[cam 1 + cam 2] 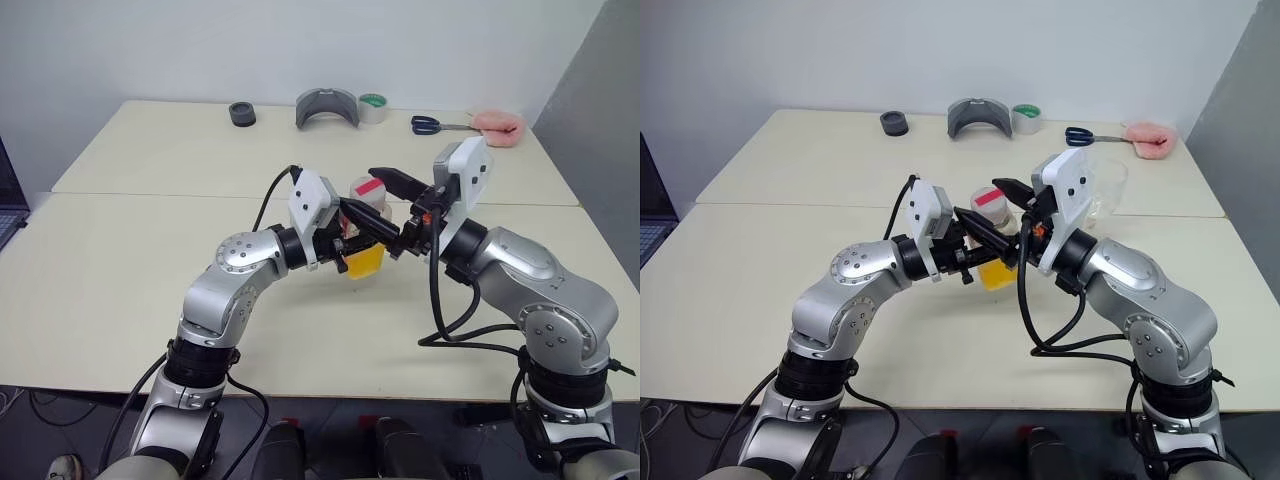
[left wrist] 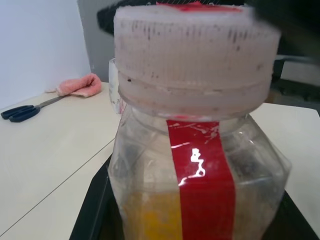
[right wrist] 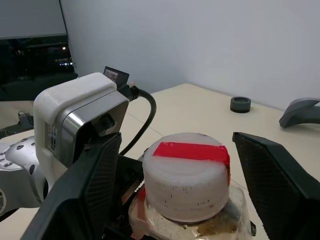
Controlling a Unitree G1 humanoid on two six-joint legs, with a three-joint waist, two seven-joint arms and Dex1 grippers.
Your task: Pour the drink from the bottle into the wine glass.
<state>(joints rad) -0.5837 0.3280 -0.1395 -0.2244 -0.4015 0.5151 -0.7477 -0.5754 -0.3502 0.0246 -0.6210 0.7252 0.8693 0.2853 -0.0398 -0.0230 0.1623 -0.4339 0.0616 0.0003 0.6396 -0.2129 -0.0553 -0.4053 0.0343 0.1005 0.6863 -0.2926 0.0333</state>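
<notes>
The bottle [image 1: 365, 235] is held upright above the middle of the tabletop [image 1: 120, 270], clamped by its body in the left end effector [image 1: 362, 228], whose black fingers [image 1: 372, 226] are closed on it from the left. The drink [image 1: 364, 261] is seen as an orange-yellow layer in the lower part of the bottle, and a red stripe [image 2: 205, 185] runs down the clear side. The white cap [image 3: 186, 175], marked on top with a strip of red tape, is seated on the neck.

The right end effector [image 3: 186, 172] is brought in from the right at cap height, and its two black fingers [image 3: 272, 175] are spread on either side of the cap, with a gap visible between each finger and the cap, so nothing is gripped by it.

The wine glass [image 1: 1108, 190] is faintly seen standing on the tabletop to the right of the bottle and farther away, largely hidden behind the right wrist housing.

Along the far edge of the tabletop a small dark round object [image 1: 242, 114], a grey curved piece [image 1: 326, 107], a roll of tape [image 1: 373, 107], blue-handled scissors [image 1: 432, 124] and a pink cloth [image 1: 498, 127] are lined up from left to right, well apart from the bottle
</notes>
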